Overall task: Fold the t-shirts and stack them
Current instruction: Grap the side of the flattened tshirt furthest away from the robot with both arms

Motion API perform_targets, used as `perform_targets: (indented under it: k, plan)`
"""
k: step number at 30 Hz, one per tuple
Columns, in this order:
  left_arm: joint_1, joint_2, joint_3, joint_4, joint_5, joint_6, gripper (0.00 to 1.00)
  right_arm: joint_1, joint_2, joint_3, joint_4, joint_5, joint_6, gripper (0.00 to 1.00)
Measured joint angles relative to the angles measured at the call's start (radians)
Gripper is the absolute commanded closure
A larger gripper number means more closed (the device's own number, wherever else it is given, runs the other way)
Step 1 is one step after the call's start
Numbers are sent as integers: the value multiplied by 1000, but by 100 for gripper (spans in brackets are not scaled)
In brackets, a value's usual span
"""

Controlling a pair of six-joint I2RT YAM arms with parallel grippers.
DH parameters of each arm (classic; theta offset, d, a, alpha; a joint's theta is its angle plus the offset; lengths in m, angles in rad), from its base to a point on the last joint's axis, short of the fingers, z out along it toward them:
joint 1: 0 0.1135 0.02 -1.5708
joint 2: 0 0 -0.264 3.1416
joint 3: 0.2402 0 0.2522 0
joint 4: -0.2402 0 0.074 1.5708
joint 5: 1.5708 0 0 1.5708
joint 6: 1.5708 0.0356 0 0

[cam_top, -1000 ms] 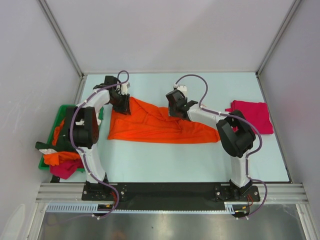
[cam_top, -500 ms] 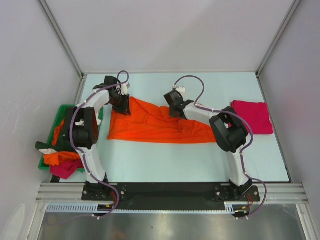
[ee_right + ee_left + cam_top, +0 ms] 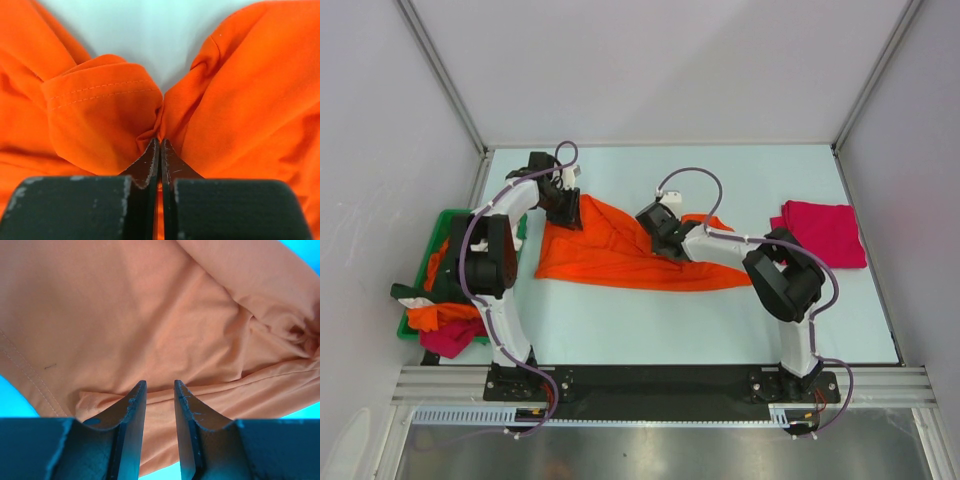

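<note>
Beside the green plastic bin (image 3: 440, 222), our left pincer (image 3: 570, 215) has not moved: it stays at the far-left corner of the bright orange cloth t-shirt (image 3: 605, 255), fingers (image 3: 132, 415) slightly apart. Whether they nip cloth we cannot tell. The shirt lies spread across the surface (image 3: 620, 330). Our right pincer (image 3: 160, 142) has slid leftward and snapped together on an orange fold, forearm (image 3: 720, 240) stretched low over the shirt. The folded magenta-red t-shirt (image 3: 825, 232) lies far right.
</note>
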Motion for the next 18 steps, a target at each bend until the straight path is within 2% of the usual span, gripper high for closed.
perform_targets:
  k: [1,4,5,7,8,12,18]
  plan:
    - [0,0,0,0,1,0,66,8,-1,-3,-2,0,8,100]
    - [0,0,0,0,7,0,66,26,1,-13,-10,-3,36,79]
    - [0,0,0,0,10,0,65,27,4,-13,-11,-3,42,68]
    - [0,0,0,0,15,0,66,26,14,-13,-10,-6,55,56]
    - [0,0,0,0,17,0,66,22,17,-13,-11,-6,56,47]
    - [0,0,0,-1,17,0,66,-7,20,19,-24,-14,40,40]
    - [0,0,0,-4,18,0,66,-63,66,249,-45,-19,-23,40]
